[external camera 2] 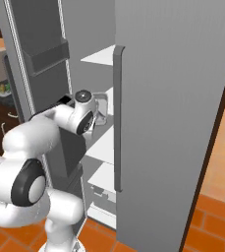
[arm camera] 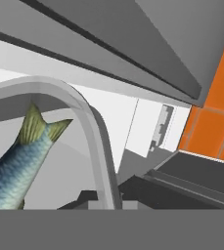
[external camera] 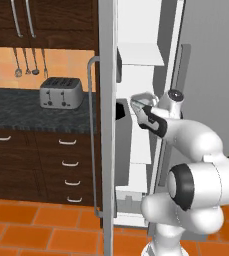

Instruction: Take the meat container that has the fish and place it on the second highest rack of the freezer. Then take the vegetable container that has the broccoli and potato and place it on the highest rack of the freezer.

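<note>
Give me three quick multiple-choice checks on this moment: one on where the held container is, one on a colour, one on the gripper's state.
1. Where is the meat container?
A. on the counter by the toaster
B. at the open freezer, between its shelves
C. on the floor

2. What colour is the fish in it?
A. blue-grey with a greenish tail
B. red
C. plain white

3. How is the gripper?
A. wide open and clear of the container
B. shut on the container's rim
C. shut on the freezer door handle

Answers: 1 B, both base views show the container at the arm's end inside the freezer. 2 A, the hand view shows the scales and tail. 3 B, the hand view shows the rim running down to the fingertips.
</note>
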Controlling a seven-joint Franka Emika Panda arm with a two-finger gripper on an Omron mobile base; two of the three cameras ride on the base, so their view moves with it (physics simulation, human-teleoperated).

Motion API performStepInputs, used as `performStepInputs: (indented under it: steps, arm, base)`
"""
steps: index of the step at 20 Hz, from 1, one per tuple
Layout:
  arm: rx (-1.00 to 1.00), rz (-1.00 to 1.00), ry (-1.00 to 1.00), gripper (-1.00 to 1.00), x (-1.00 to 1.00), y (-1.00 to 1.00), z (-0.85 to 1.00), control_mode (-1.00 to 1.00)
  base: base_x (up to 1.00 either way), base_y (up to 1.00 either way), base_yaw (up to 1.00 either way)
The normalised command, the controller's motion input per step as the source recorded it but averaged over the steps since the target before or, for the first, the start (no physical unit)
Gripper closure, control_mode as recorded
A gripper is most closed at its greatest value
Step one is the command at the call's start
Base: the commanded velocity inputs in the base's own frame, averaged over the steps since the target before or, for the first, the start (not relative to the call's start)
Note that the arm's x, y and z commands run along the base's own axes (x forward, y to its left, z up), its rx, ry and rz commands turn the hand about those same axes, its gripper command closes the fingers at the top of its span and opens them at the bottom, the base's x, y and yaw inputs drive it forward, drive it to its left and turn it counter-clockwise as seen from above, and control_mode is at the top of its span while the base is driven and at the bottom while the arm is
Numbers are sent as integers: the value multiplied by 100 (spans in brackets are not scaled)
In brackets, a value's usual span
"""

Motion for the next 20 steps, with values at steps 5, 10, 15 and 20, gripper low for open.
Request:
performStepInputs:
  steps: [5,10,15,20]
  arm:
    - [2,0,0,100,48,0,9,-100]
    - [2,0,0,100,47,0,7,-100]
    - [0,0,0,100,58,0,1,-100]
    - [1,0,0,100,74,0,0,-100]
  base:
    - [0,0,0]
    - [0,0,0]
    - [0,0,0]
    - [0,0,0]
